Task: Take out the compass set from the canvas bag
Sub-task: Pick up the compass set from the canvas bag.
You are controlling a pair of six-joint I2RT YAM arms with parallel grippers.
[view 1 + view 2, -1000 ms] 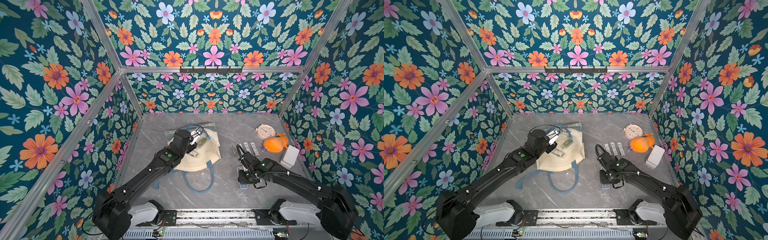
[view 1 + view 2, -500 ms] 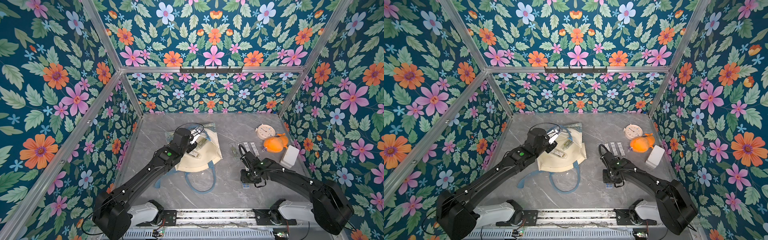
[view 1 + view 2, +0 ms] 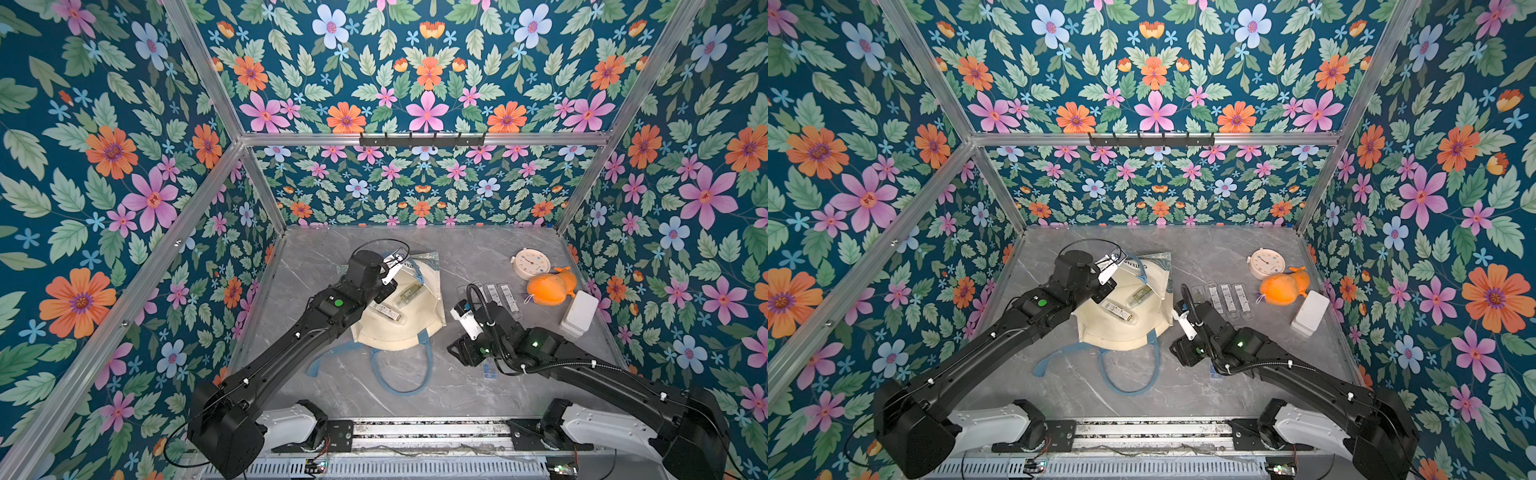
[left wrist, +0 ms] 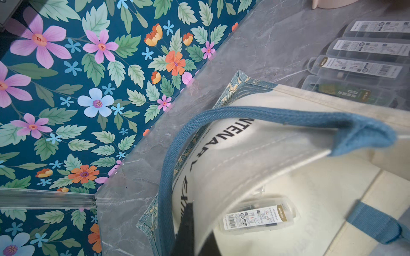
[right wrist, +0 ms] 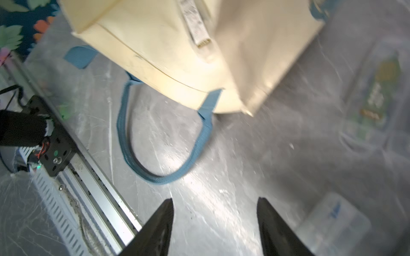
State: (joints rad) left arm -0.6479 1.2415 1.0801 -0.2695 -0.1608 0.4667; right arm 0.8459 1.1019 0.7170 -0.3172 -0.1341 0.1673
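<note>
The canvas bag lies on its side mid-table, cream with blue strap handles. My left gripper is shut on the bag's upper rim and holds the mouth up. Two compass set cases, clear plastic, one with a white label, lie inside; the left wrist view shows one of them. My right gripper is open with nothing between its fingers, low over bare table to the right of the bag. A clear case lies on the table beside it.
Several more clear cases lie in a row right of the bag. To the right of them are a pink clock, an orange plush toy and a white box. Floral walls close in three sides; a metal rail runs along the front.
My right gripper has opened wider and swung left toward the bag, away from the clear case on the table. The left gripper still holds the bag's rim up.
</note>
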